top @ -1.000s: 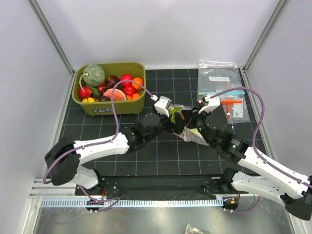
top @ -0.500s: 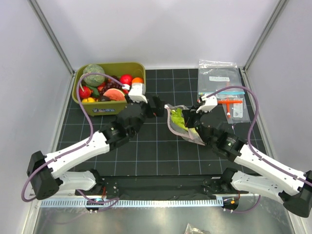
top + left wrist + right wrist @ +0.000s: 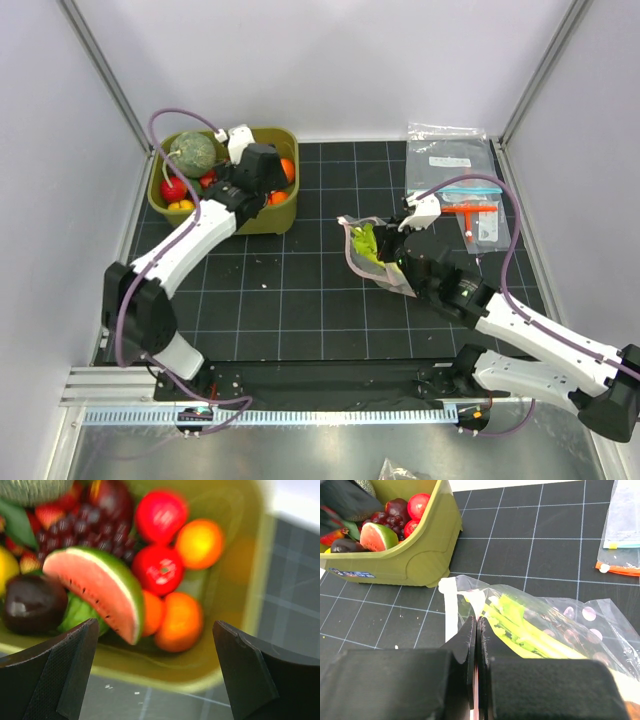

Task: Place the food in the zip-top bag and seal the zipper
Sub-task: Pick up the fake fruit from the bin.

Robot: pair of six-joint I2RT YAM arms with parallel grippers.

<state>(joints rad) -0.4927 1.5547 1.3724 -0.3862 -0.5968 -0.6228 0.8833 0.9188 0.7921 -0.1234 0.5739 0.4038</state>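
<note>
The left arm (image 3: 185, 240) rises from its base at the near left of the tabletop and stretches up and away to the far left, its elbow bent near the base. The left claw (image 3: 262, 175) points downward, and in its wrist view the claw (image 3: 155, 625) has its two dark fingers (image 3: 60, 675) spread wide apart with nothing between them. The right arm (image 3: 540, 335) reaches from the near right toward the centre, lying low. The right claw (image 3: 388, 245) has its fingers (image 3: 467, 640) pressed flat together, pinching the edge of the zip-top bag (image 3: 545, 625).
</note>
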